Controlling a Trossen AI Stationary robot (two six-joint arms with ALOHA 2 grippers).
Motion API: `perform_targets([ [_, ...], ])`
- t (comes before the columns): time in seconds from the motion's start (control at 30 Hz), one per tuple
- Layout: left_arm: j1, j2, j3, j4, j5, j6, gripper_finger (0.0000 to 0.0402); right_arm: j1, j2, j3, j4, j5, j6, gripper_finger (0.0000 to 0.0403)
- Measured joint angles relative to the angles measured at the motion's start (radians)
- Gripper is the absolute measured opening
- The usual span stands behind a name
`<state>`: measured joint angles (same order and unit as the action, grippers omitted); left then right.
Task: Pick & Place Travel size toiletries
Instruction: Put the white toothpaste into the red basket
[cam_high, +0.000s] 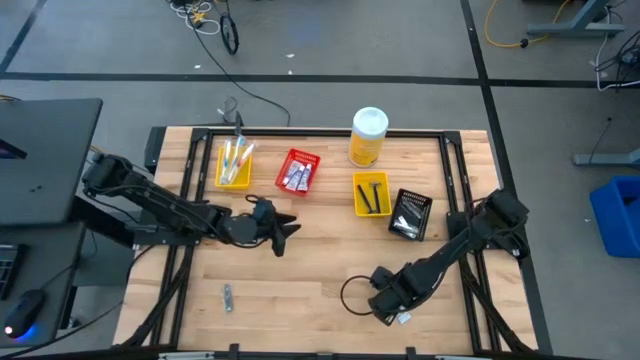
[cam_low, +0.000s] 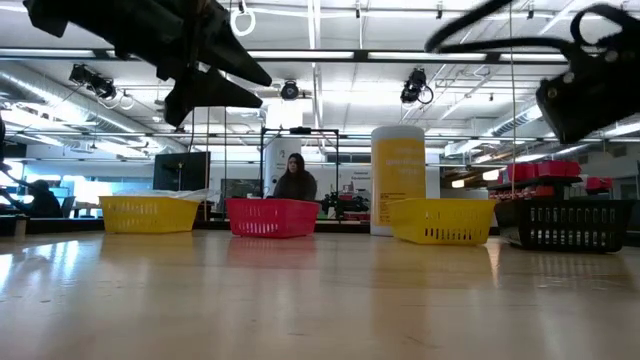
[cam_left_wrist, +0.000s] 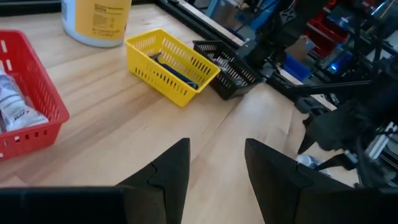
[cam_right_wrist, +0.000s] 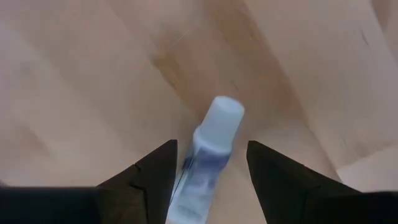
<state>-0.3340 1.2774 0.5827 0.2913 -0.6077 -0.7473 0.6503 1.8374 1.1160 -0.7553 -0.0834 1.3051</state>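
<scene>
I judge the sorting as mostly done. In the high view the left yellow bin (cam_high: 234, 165) holds pale toothbrushes (cam_high: 238, 155), the red bin (cam_high: 298, 171) holds white toothpaste tubes (cam_high: 296, 178), the second yellow bin (cam_high: 371, 194) holds dark razors (cam_high: 376, 193), and the black bin (cam_high: 409, 214) holds small white packets (cam_high: 405, 224). Two items are left as far as I can see: one small pale item (cam_high: 228, 298) lying alone on the table (cam_high: 300, 270) near its front left, too small for me to name, and a mini tube (cam_right_wrist: 208, 162) at my right gripper (cam_high: 392, 306), near the front of the table on the right.

The right wrist view shows what the high view cannot: the tube, white with a blue mark and a round cap, stands between the two fingers (cam_right_wrist: 152, 177). The fingers are a little apart, with a gap on each side of the tube, so I think it is not gripped yet. It still lies on the wood, not lifted.

My left gripper (cam_high: 281, 228) hangs over the middle of the table, in front of the red bin. In the left wrist view its fingers (cam_left_wrist: 171, 171) stand apart with nothing between them.

The low view adds only the room behind: the bins in a row, the big yellow bottle (cam_low: 398, 180), and a person (cam_low: 295, 180) far behind the red bin.
</scene>
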Motion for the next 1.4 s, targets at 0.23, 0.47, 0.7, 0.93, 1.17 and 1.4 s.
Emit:
perform_targets([
  [0.23, 0.0, 0.0, 0.0, 0.016, -0.003, 0.03, 0.0164, -0.001, 0.035, 0.003, 0.009, 0.007, -0.004, 0.0176],
  [0.47, 0.001, 0.0, 0.0, 0.016, -0.006, 0.026, 0.0164, -0.003, 0.036, 0.003, -0.012, 0.023, -0.011, 0.0119],
  [0.7, 0.0, 0.0, 0.0, 0.015, -0.006, 0.014, 0.0164, -0.011, 0.028, 0.0, -0.012, 0.019, -0.056, 0.0094],
  [0.93, 0.0, 0.0, 0.0, 0.016, 0.0, 0.03, 0.0164, -0.056, -0.037, -0.001, 0.051, 0.107, -0.179, 0.0094],
  [1.17, 0.0, 0.0, 0.0, 0.02, 0.001, 0.037, 0.0164, -0.152, -0.129, -0.001, 0.204, 0.247, -0.484, 0.0095],
  [1.4, -0.039, 0.019, 0.0, 0.108, -0.003, 0.102, 0.0164, -0.276, -0.177, 0.0, 0.47, 0.313, -0.872, 0.0096],
])
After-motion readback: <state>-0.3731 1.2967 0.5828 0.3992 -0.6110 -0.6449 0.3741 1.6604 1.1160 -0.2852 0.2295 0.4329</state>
